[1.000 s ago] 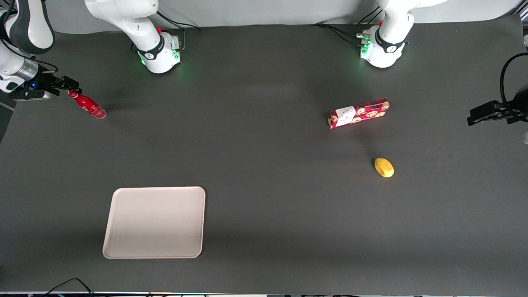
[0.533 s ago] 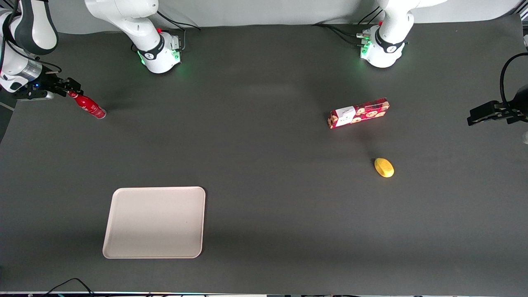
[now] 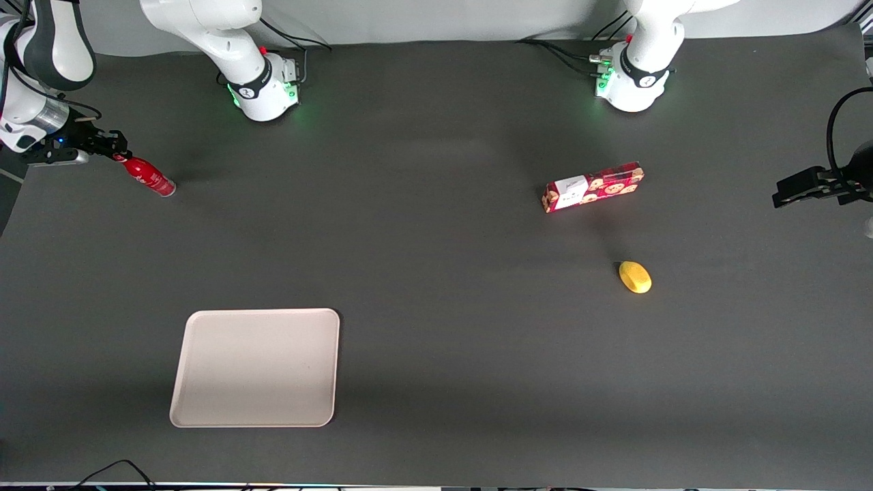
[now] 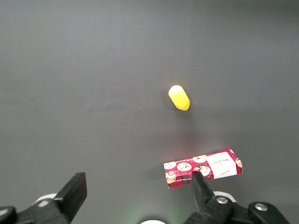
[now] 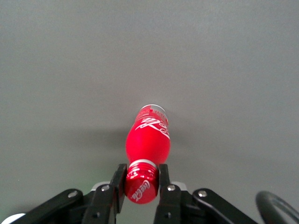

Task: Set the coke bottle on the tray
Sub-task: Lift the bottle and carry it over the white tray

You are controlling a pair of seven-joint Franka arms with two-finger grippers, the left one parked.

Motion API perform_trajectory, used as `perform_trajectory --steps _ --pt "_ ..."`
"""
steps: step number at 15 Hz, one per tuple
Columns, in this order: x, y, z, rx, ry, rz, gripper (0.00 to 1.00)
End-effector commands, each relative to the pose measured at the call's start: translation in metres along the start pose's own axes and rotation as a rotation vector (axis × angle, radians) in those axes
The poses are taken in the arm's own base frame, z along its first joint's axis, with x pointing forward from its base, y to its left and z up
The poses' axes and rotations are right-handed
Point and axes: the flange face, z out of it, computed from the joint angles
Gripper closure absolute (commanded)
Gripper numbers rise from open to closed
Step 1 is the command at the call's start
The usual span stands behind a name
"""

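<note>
Fingers (image 5: 118, 186) of the right gripper (image 3: 117, 154) close on the red cap of the coke bottle (image 3: 149, 176), which stands at the working arm's end of the table. To do well, lift straight up, then carry it steadily to the tray (image 3: 256, 367), nearer the front camera. Grip firmness is hard to judge, but the bottle's base is visible in the wrist view.

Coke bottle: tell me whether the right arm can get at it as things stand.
Yes, it seems so. The gripper is already at the coke bottle, with a finger on each side of the red cap, shut on it. Nothing stands around the bottle on the table.
</note>
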Motion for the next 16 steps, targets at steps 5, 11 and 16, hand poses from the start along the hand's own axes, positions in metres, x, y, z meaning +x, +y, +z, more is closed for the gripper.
perform_trajectory --steps 5,11,16 --pt "0.067 -0.046 -0.133 -0.085 0.025 -0.099 0.90" --pt "0.183 -0.125 -0.256 -0.055 0.018 -0.164 0.92" --pt "0.275 -0.200 -0.296 -0.077 0.062 -0.210 0.92"
